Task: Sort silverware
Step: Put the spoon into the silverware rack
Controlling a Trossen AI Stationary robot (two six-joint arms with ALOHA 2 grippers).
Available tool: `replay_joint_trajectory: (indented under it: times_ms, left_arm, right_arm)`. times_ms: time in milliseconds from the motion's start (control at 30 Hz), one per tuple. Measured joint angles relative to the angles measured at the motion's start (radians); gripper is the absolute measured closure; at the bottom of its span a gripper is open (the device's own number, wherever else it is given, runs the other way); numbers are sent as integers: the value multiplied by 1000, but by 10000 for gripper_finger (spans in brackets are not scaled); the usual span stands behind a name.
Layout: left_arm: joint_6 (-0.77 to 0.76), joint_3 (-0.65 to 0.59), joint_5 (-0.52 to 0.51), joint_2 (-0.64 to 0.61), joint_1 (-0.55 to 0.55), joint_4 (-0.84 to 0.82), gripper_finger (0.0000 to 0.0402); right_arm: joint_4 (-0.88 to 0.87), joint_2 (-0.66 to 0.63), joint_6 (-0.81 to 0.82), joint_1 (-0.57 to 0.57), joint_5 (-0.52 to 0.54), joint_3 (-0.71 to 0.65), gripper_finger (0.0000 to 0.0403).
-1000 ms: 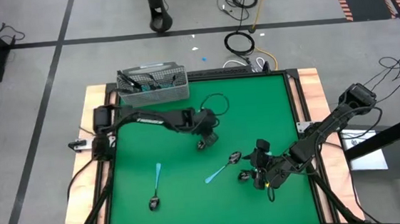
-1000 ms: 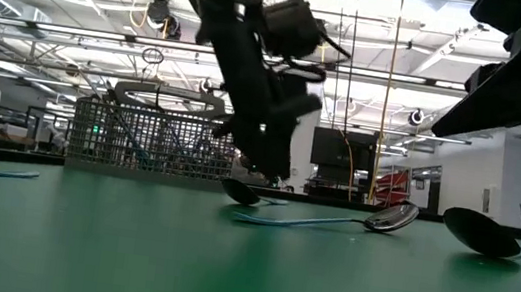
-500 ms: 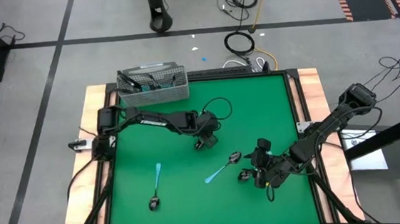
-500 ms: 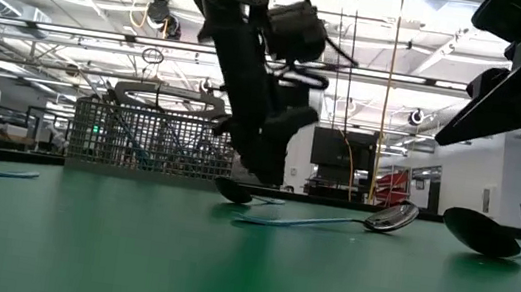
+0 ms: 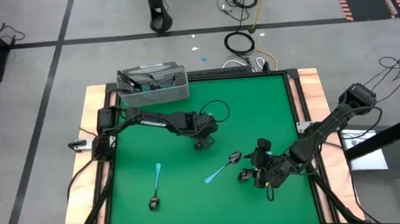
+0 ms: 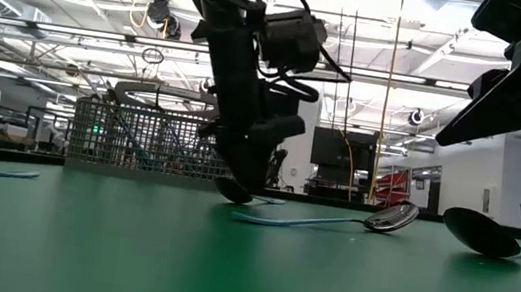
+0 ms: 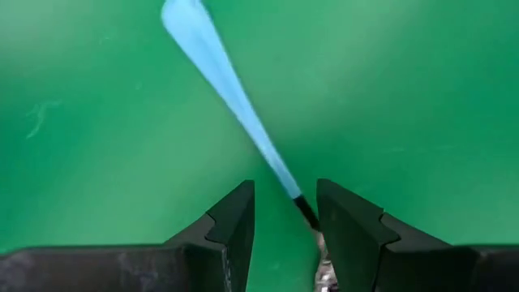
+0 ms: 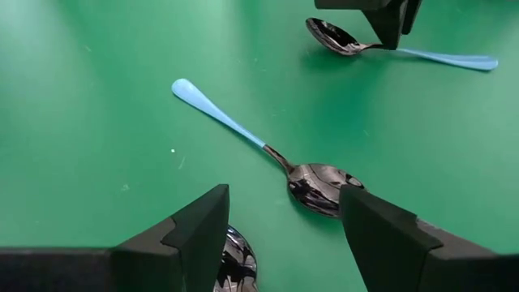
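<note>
- High view: over the last second our left claw (image 5: 201,143) had crept back toward the basket side and settled low over a blue-handled spoon (image 5: 205,144) near the middle of the green counter (image 5: 271,106); the right claw (image 5: 260,173) had not moved. Another spoon (image 5: 222,166) lay just beside the right claw, a third (image 5: 155,187) lay well apart toward the near left, and more silverware stood in the wire-mesh basket (image 5: 152,86) at the far edge.
- Low view: we saw the left claw (image 6: 241,179) down at the counter, right over the spoon's dark bowl (image 6: 234,190).
- Left wrist view: our claw's jaws stood partly open, straddling the spoon (image 7: 235,105) at the neck, where the blue handle meets the metal; nothing was held yet. To do this well, we judged, we should centre the neck between the fingers (image 7: 235,219), since it sat closer to one, press flat to the counter, then close firmly before lifting.
- Right wrist view: the right claw (image 8: 284,223) hung partly open and empty above its own spoon (image 8: 268,154).
</note>
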Motion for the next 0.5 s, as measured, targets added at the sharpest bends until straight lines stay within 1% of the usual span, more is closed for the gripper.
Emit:
replay_joint_trajectory:
  times_ms: [167,300,500]
  left_arm:
    - [0,0,1,0,0,32,265]
    - [0,0,1,0,0,27,265]
    - [-22,0,10,40,-2,40,265]
  right_arm:
    - [1,0,1,0,-1,0,179]
    - [1,0,1,0,-1,0,179]
    - [2,0,1,0,-1,0,179]
